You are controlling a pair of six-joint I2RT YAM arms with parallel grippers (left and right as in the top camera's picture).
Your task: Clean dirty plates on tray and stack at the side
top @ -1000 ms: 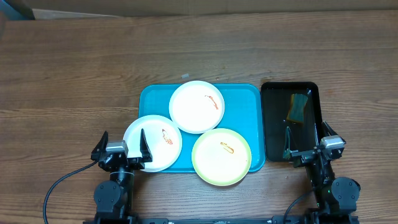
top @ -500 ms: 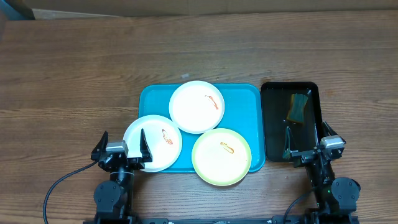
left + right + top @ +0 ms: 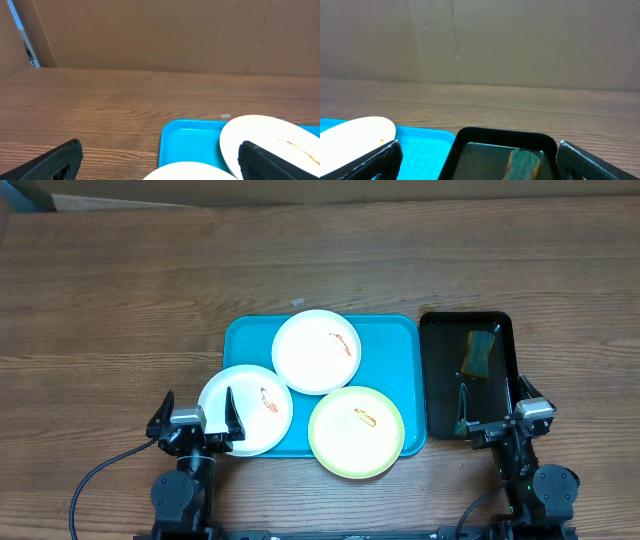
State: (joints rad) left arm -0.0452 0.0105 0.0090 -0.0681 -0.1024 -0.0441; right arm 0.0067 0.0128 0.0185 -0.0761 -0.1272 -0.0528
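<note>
The turquoise tray (image 3: 400, 340) lies at the table's middle front. On it are a white plate (image 3: 317, 352) at the back, a second white plate (image 3: 246, 410) overhanging the tray's front left corner, and a pale yellow-green plate (image 3: 356, 432) at the front right. Each carries a small orange-red smear. My left gripper (image 3: 196, 417) is open and empty at the near edge, its right finger over the front-left plate. My right gripper (image 3: 492, 402) is open and empty at the near end of the black tray. The left wrist view shows the tray (image 3: 190, 142) and plates (image 3: 265, 140).
A narrow black tray (image 3: 440, 370) stands right of the turquoise tray and holds a yellow-green sponge (image 3: 479, 352), also in the right wrist view (image 3: 522, 164). A cardboard wall runs along the table's far edge. Bare wood lies left of the tray.
</note>
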